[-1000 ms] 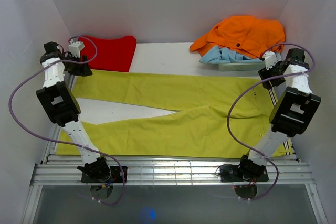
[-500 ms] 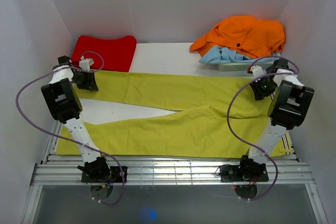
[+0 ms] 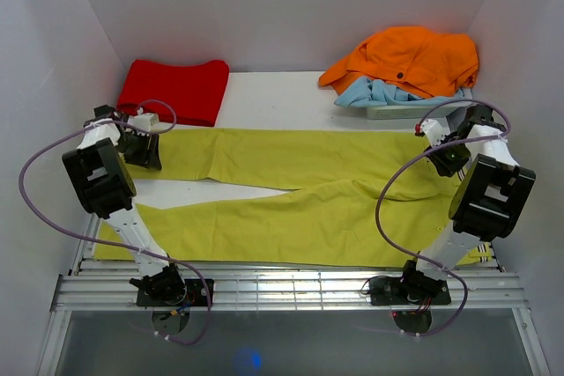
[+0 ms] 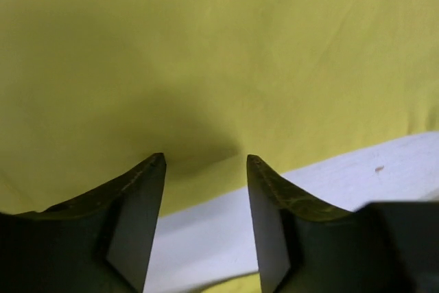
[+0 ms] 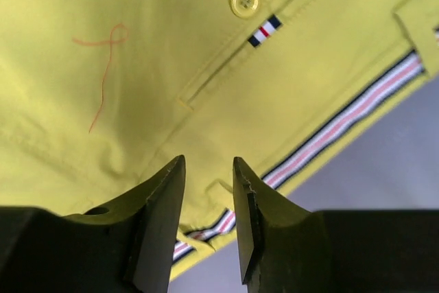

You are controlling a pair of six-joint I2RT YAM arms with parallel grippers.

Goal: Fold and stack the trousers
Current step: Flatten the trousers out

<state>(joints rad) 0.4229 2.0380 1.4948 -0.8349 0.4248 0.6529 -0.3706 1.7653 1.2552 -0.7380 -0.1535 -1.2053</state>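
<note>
- The trousers [image 3: 300,209] are lying flat across the surface [image 3: 273,94], waist at the right edge and both legs running to the left edge.
- The left end effector [image 4: 206,162] is standing spread, tips pressing into the far leg's cloth by its edge.
- The right end effector [image 5: 209,162] is sitting at the striped waistband [image 5: 343,118], fingers narrowly apart; I cannot tell whether it is pinching cloth.

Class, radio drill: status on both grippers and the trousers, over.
Left gripper open, at far leg's end. Right gripper open, at striped waistband. Trousers flat, unfolded. Nothing on them; red cloth, orange garment at back.
</note>
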